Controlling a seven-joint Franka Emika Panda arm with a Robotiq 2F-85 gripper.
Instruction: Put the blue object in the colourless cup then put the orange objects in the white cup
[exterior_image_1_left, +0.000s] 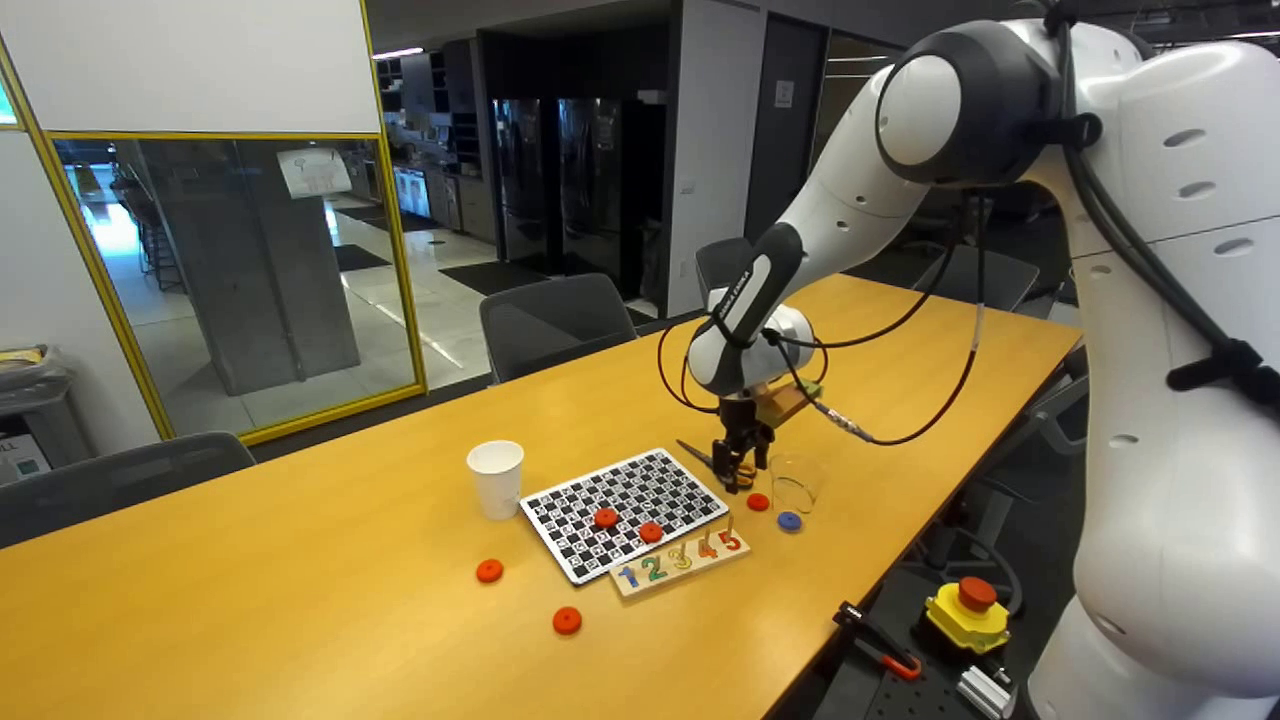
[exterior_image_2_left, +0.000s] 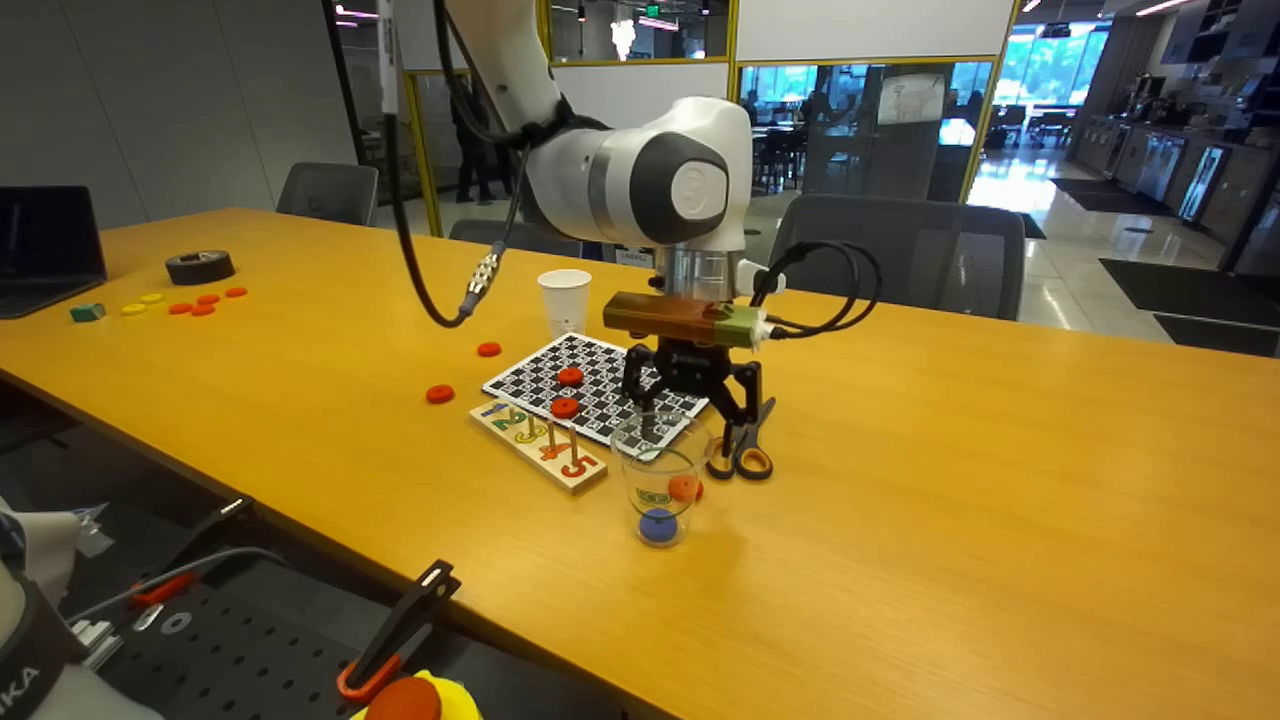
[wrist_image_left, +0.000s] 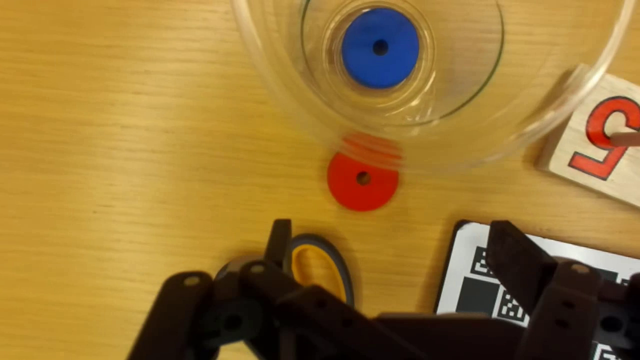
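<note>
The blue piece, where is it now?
In the wrist view, the blue piece lies in the bottom of the clear cup, near the picture's top, just right of centre; an orange piece shows lower down.

The colourless cup (wrist_image_left: 460, 135), cut off by the upper edge of the wrist view, has the blue object (wrist_image_left: 380, 70) inside its base ring. Just below, an orange object (wrist_image_left: 362, 195) (its upper part seen through the cup's wall) lies on the table (wrist_image_left: 125, 125). A wooden block (wrist_image_left: 620, 172) shows at right. Along the bottom the gripper (wrist_image_left: 392, 241) stands wide, scissors (wrist_image_left: 340, 265) partly behind its lower-left finger, the checkerboard (wrist_image_left: 477, 295) behind its lower-right one.
</note>
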